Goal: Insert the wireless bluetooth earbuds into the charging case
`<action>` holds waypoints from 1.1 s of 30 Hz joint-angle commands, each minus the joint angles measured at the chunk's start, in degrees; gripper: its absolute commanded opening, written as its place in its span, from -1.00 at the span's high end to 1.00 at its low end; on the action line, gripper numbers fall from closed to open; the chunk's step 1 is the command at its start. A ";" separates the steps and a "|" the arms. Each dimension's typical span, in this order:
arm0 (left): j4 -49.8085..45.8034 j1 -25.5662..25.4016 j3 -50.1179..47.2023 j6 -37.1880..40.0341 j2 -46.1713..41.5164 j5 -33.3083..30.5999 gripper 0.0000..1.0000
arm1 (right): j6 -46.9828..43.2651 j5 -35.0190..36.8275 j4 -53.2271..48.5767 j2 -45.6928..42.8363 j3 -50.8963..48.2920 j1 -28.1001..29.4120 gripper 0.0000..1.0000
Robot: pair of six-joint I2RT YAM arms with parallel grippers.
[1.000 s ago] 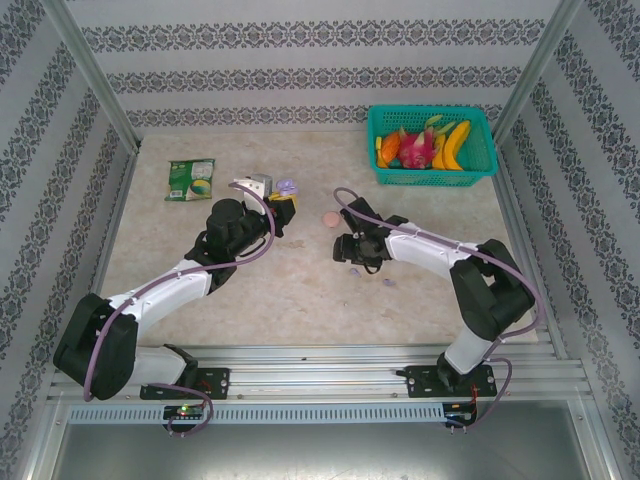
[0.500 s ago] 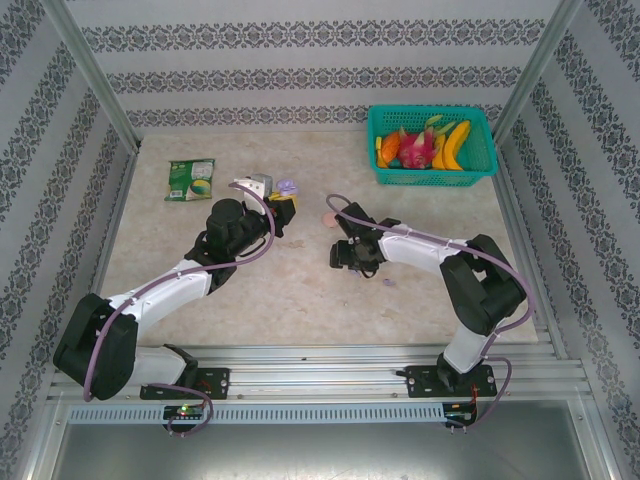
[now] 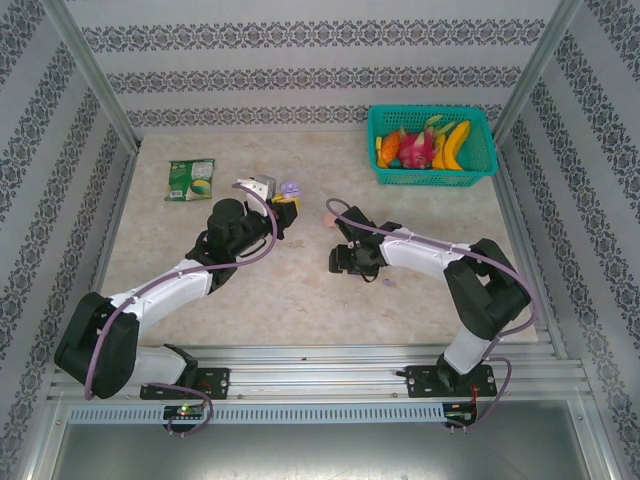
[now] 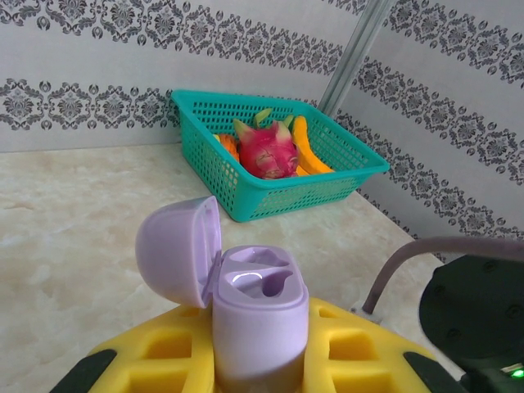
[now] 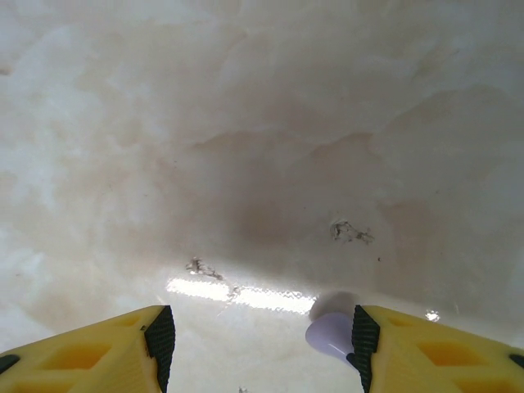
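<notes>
One purple earbud [image 5: 329, 334] lies between the parted fingers [image 5: 426, 352] of the right hand [image 5: 260, 348] — pickup stage; next, close gently. The left hand [image 4: 260, 364] clamps the open charging case [image 4: 259, 299].

We find bare table [image 3: 300, 150] just left of the basket [image 3: 432, 176] | left gripper [image 3: 284, 203] and right gripper [image 3: 345, 258] block nearer-left of it | green packet [image 3: 190, 180] far left

You have one charging case: purple case [image 4: 260, 315] within the left pincer [image 3: 283, 204], and a round pink object [image 3: 328, 219] just beyond the right pincer [image 5: 262, 336]. Two earbuds: pale purple earbud [image 5: 331, 336] between the right pincer's fingers, second earbud [image 3: 388, 281] just beside that pincer. One green packet [image 3: 190, 180], one basket [image 3: 482, 165]
</notes>
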 commanded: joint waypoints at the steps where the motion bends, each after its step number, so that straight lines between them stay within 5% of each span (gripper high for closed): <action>1: 0.27 -0.75 0.71 1.55 -0.22 -0.48 1.00 | -0.32 1.61 -1.02 -1.89 -0.36 -0.90 -0.23; 33: 4.00 -0.87 0.91 0.47 0.33 0.79 1.00 | 0.93 4.07 -1.77 0.41 -2.71 2.44 -0.19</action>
